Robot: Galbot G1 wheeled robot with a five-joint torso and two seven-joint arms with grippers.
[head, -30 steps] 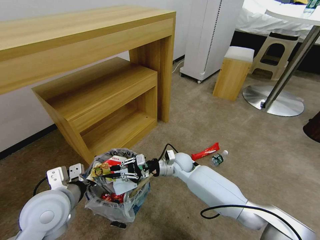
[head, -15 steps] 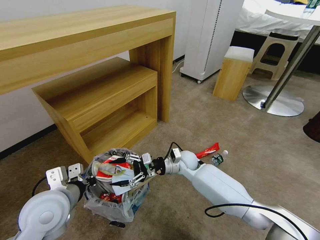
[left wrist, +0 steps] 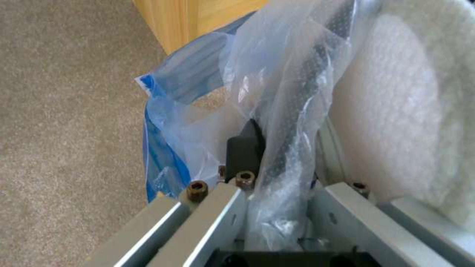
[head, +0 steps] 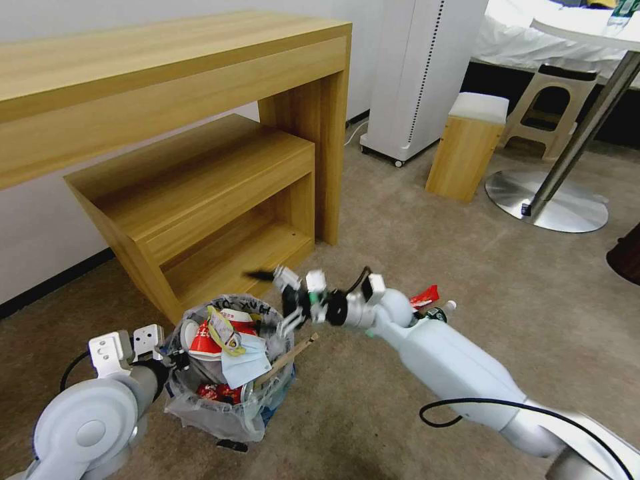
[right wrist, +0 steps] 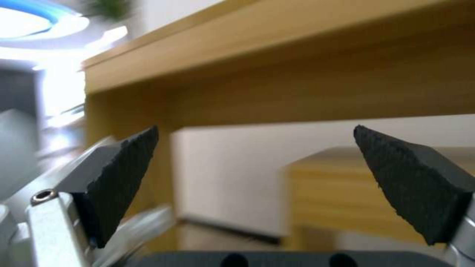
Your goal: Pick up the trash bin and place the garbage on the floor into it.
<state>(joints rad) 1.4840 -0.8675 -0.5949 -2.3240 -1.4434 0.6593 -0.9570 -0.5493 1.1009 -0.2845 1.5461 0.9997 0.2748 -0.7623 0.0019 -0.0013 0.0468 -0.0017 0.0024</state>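
currently left gripper (left wrist: 267, 178) clamps trash bin (head: 227, 393) rim; right gripper (head: 283, 300) wide open, empty; bin light, liner slippery.

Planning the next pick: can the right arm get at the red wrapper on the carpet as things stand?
Probably yes. The right gripper is open and empty above the trash bin, and the red wrapper lies on open floor beside that arm's forearm, next to a small bottle. It would need to swing back.
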